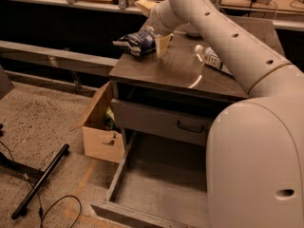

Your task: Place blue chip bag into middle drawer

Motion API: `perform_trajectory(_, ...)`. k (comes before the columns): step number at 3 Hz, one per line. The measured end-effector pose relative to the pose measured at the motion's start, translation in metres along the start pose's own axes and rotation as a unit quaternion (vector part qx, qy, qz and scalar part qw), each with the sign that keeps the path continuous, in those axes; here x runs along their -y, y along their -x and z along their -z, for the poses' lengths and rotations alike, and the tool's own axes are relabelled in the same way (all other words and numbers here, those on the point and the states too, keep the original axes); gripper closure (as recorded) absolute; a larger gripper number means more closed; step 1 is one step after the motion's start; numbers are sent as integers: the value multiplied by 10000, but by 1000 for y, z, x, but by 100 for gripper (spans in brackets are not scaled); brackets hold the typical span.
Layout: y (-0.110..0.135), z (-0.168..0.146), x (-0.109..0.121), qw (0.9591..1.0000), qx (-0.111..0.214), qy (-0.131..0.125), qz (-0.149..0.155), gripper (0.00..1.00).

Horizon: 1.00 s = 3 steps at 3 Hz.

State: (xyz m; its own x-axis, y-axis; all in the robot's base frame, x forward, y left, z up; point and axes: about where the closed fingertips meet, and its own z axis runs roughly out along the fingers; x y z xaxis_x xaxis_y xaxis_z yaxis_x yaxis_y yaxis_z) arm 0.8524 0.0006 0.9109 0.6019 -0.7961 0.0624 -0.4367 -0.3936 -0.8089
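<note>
The blue chip bag [136,42] is a crumpled dark blue foil bag with white print. My gripper [153,41] is open and the bag rests on the back left corner of the cabinet top [166,70]. One pale finger [162,44] hangs down beside the bag. The middle drawer [152,121] is the grey one with the small black handle [190,127], below and to the right of the bag. Its front panel stands near the cabinet face.
A clear plastic bottle [213,60] with a white label lies on the cabinet top to the right. The bottom drawer [156,184] is pulled far out. An open cardboard box [99,129] stands left of the cabinet. A black bar [40,182] and a cable lie on the floor.
</note>
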Motion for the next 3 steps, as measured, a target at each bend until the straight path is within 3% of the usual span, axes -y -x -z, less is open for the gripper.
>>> perform_trajectory(3,23,-34,6,9988,440,34,202,0)
